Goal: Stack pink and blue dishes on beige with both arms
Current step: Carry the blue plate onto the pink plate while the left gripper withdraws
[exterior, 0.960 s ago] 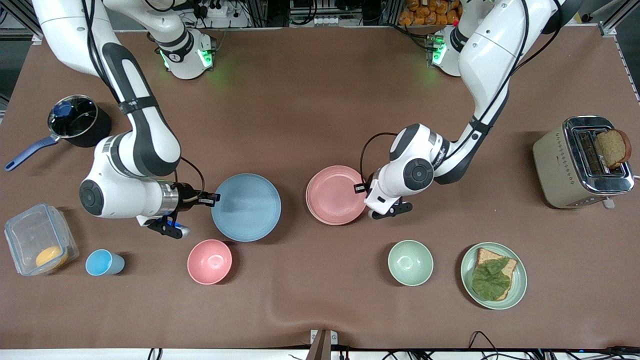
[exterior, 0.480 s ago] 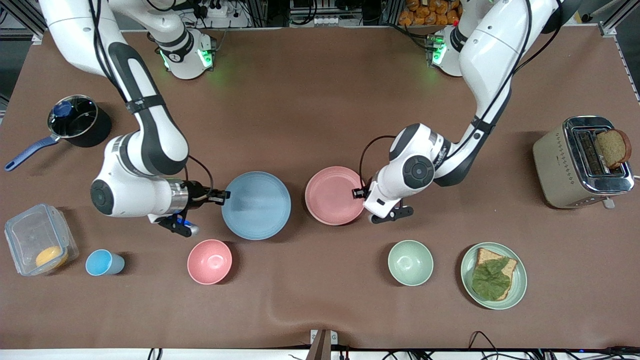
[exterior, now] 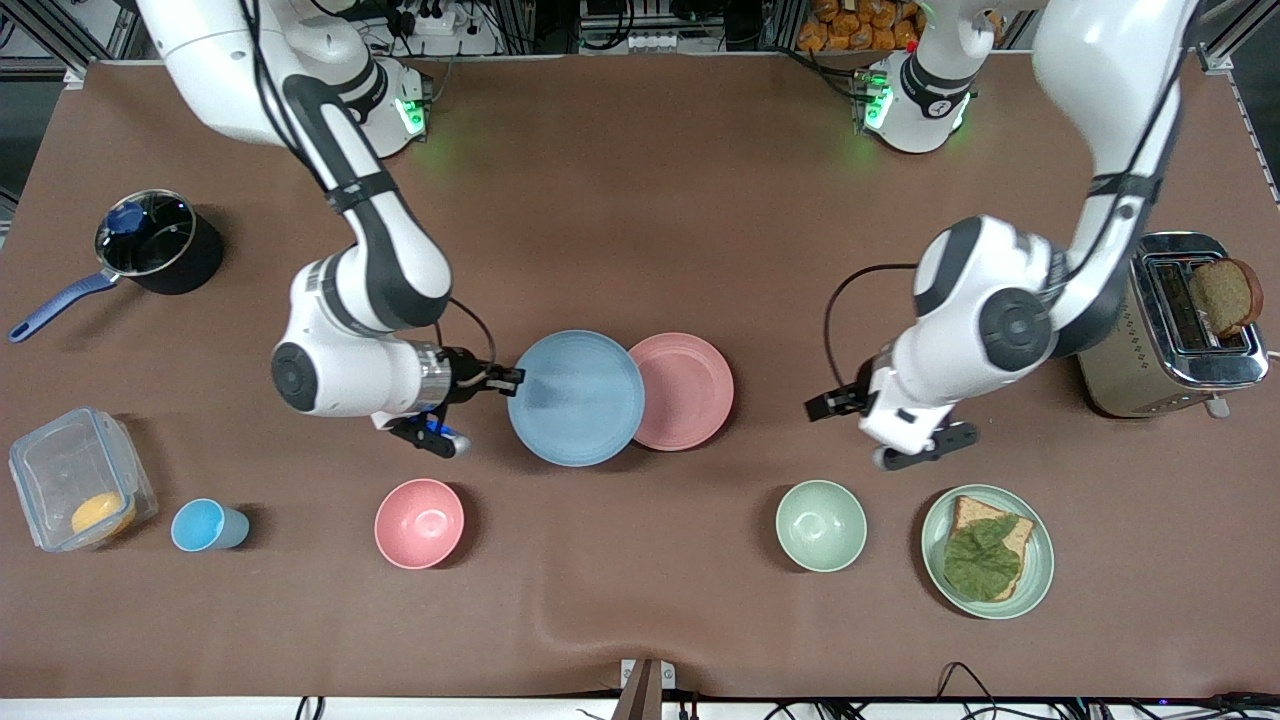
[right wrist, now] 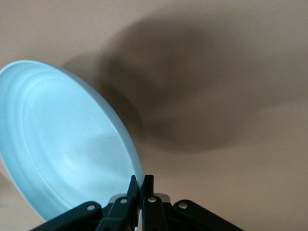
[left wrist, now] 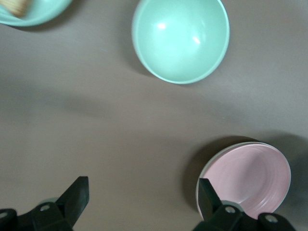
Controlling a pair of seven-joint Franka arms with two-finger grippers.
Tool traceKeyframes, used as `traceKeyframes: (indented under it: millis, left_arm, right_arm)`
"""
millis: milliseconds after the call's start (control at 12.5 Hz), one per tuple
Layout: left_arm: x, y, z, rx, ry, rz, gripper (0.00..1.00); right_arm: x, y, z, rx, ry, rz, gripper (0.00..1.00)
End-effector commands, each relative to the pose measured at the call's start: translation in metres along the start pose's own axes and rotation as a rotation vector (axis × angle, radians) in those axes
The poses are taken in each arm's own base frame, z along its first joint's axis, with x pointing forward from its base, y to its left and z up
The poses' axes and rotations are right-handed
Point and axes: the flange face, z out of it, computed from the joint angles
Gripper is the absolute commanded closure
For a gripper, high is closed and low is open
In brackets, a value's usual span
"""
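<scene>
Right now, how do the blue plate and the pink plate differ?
The blue plate is clamped at its rim by the right gripper and held up, overlapping the pink plate's edge; the pink plate lies flat with no gripper on it. The left gripper is open, apart from the pink plate, toward the left arm's end. Both are round, shallow, ringed plates of similar size.

The front view looks steeply down from high across the table (exterior: 640,180), facing both arm bases, taking in everything. The left wrist view hangs close above, sharing the pink plate (left wrist: 245,180) (exterior: 690,390) and green bowl (left wrist: 180,38) (exterior: 821,525). The right wrist view sits tight against the blue plate (right wrist: 62,144) (exterior: 575,398).
</scene>
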Motion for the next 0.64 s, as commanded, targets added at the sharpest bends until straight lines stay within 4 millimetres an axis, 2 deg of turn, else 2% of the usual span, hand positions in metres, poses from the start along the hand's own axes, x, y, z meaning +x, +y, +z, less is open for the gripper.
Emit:
traceKeyframes:
  millis: [0,160,320,480,560]
  left_arm:
    - [-0.002,-0.045,-0.065,0.042,0.057,0.005,0.0]
    - [-0.004,-0.076,-0.108,0.062,0.083,0.058,0.0]
    - [-0.018,-0.095,-0.147,0.092,0.101,0.112,0.0]
    - [-0.021,-0.124,-0.186,0.115,0.15,0.103,0.0]
    - [-0.019,-0.136,-0.194,0.142,0.16,0.122,0.0]
  right_arm:
    - [-0.011,-0.026,0.032,0.011,0.032,0.029,1.0]
    - [-0.027,-0.046,0.062,-0.001,0.058,0.045,1.0]
    - [-0.04,-0.063,0.083,0.005,0.088,0.066,1.0]
    - [-0.046,-0.068,0.095,0.006,0.103,0.059,1.0]
    - [-0.05,-0.072,0.099,0.005,0.105,0.05,1.0]
